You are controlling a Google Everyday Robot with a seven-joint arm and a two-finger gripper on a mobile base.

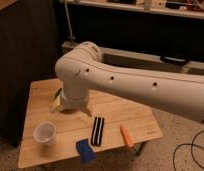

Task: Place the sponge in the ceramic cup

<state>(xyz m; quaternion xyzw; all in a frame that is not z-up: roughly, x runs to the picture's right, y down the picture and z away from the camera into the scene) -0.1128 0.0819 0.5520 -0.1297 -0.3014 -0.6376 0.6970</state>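
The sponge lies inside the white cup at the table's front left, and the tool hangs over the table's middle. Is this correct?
Not quite. The camera view shows the sponge on the table at its front edge, right of the cup and apart from it, not inside. The cup does stand front left, and the tool hangs over the table's middle, under the bend of the arm.

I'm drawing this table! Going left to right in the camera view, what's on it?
ceramic cup → sponge → striped bar → orange stick. The gripper hangs over the table's far side, partly hidden by the arm.
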